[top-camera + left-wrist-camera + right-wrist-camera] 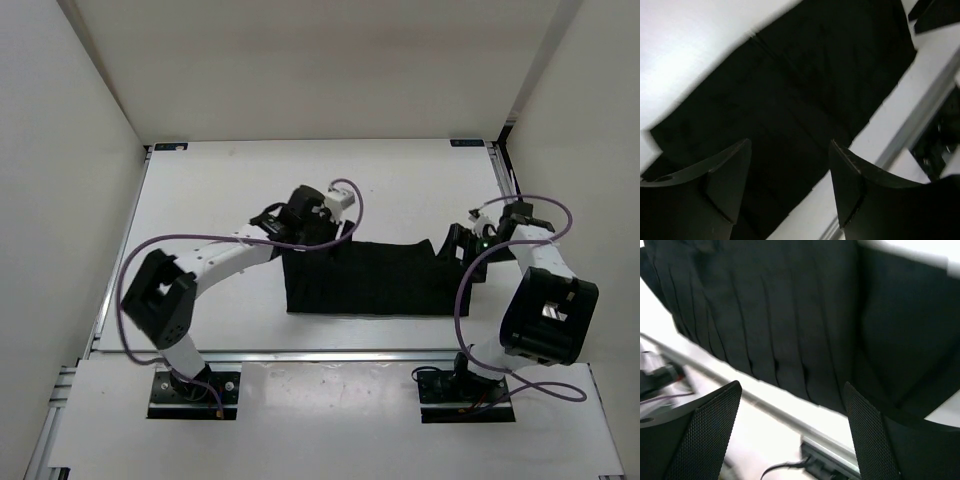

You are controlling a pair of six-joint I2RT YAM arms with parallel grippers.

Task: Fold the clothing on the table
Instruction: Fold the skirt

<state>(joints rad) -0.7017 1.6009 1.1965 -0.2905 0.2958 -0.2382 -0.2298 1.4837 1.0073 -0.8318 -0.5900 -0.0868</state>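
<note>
**Left.** Left gripper [303,226]. Jaws spread wide, nothing between the fingers [725,182]. Poised at the far left corner of the clothing.
Hazard: may close on the top layer alone or on bare table, since black fingers are hard to tell from black cloth. Could also snag the purple cable [348,188] looped just beside the wrist.

**Middle.** Clothing [365,280]. Black, pleated, flat as a wide band in the middle of the table [220,190]. Stretches left to right between both grippers. Near edge close to the rail [330,355] but apart from it. Layer count: cannot tell.
Hazard: may slide across the smooth top instead of lifting. May fan open along the pleats and spoil a straight crease. May trail a loose edge toward the rail.

**Right.** Right gripper [462,245]. Jaws likewise wide apart and empty. Poised at the far right corner of the clothing.
Hazard: may pinch later or deeper than the left and so skew the fold. May pull outward, draw the cloth taut and drag it out of the opposite pinch. May catch only a pleat ridge and drop it on the way over.
</note>
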